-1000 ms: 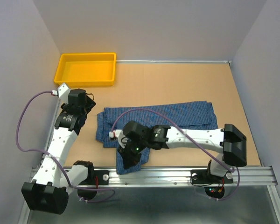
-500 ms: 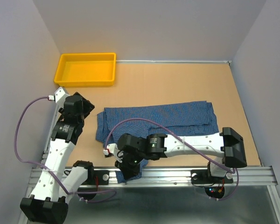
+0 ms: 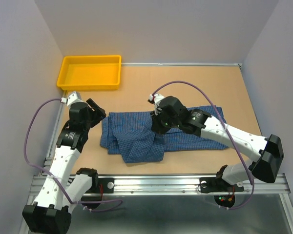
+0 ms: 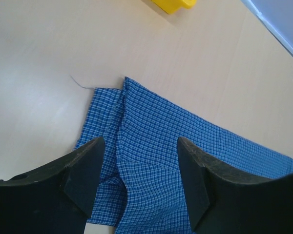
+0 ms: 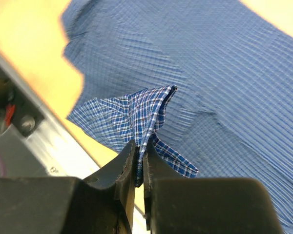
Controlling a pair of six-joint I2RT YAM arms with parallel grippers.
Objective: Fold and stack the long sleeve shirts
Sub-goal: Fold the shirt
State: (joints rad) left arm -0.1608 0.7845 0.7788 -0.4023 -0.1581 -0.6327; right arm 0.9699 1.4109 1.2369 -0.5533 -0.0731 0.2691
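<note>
The blue small-check long sleeve shirt (image 3: 128,130) lies spread across the middle of the table, with a bunched flap at its near left. My right gripper (image 3: 157,127) is shut on a pinched fold of the shirt (image 5: 151,105) and holds it lifted above the rest of the cloth; the right wrist view shows the jaws (image 5: 140,148) closed on that fold. My left gripper (image 3: 99,113) is open and empty, hovering well above the table by the shirt's back left corner, with the fingers (image 4: 83,170) wide apart.
A yellow tray (image 3: 90,72) stands at the back left corner, its corner showing in the left wrist view (image 4: 173,5). The metal rail (image 3: 185,183) runs along the table's near edge. Walls close in on the left, back and right.
My right gripper has moved from the near rail back and to the right, carrying the shirt's flap up onto the table. My left gripper has swung slightly right toward the shirt.
</note>
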